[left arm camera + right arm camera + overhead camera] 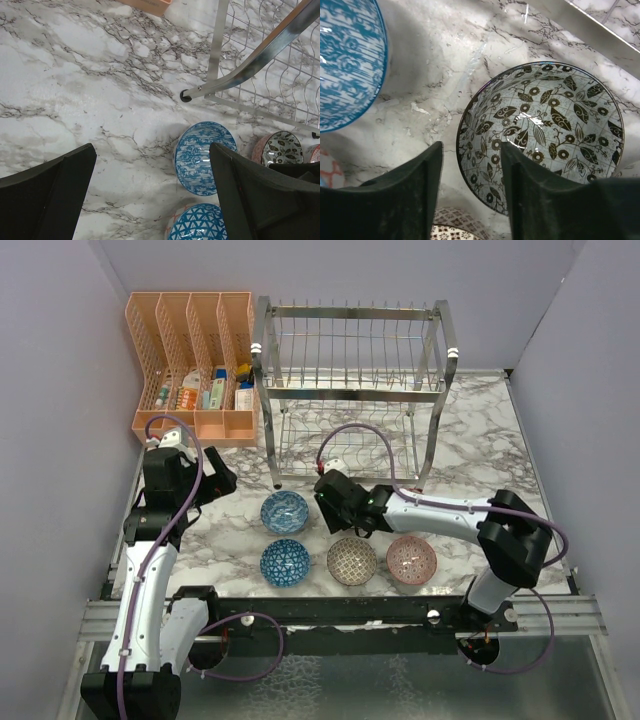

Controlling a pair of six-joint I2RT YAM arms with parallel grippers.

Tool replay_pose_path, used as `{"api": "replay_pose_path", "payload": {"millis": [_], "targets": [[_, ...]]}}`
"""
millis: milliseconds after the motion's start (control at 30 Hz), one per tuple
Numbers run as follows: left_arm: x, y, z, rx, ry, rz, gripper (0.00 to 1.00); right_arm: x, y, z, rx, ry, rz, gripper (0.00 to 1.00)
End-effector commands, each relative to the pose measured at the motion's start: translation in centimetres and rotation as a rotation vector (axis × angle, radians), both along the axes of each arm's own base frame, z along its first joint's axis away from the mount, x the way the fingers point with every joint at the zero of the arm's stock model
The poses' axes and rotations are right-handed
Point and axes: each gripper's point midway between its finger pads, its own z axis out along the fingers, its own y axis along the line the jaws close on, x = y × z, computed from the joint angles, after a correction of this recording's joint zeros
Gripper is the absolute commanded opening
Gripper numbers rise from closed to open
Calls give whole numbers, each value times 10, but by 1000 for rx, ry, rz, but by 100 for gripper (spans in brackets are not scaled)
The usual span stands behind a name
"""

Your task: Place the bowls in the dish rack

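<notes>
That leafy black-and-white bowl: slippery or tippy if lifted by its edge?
Probably stiff and breakable: the black-and-white bowl looks like glazed ceramic. Its shiny glare suggests a slippery rim. Pinched at one side, it would likely tilt.

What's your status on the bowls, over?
Left gripper open, over bare table. Right gripper open, astride the dark bowl rim, not yet clamped. No bowls in rack; nothing seen blocking.

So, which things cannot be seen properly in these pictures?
- Top view: leaf-patterned bowl, hidden under the right gripper.
- Right wrist view: blue bowl, cut by the left edge.
- Top view: packets in the orange organizer, too small to read.
</notes>
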Motion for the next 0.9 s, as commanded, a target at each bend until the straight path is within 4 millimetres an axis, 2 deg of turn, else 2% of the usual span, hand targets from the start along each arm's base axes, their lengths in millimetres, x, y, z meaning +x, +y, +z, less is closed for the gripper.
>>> {"api": "replay_pose_path", "payload": {"millis": [0, 233, 267, 367, 500, 600, 700, 867], "targets": [[5, -1, 1, 0, -23, -14, 99, 4, 5, -10, -16, -7, -17, 46], [6, -1, -3, 3, -17, -16, 99, 13, 4, -26, -85, -17, -29, 46], [6, -1, -4, 3, -16, -16, 99, 14, 2, -28, -96, -18, -33, 43], [7, -1, -5, 4, -14, -17, 99, 17, 0, -33, -131, -21, -44, 22], [9, 0, -6, 5, -9, -18, 99, 19, 0, -31, -144, -26, -47, 15], [10, 0, -7, 8, -8, -18, 99, 20, 3, -21, -132, -29, -37, 2], [10, 0, -8, 9, -4, -18, 99, 17, 13, -3, -84, -24, 0, 1], [11, 0, -7, 10, -6, -18, 99, 4, 36, 40, 77, -17, 112, 1]]}}
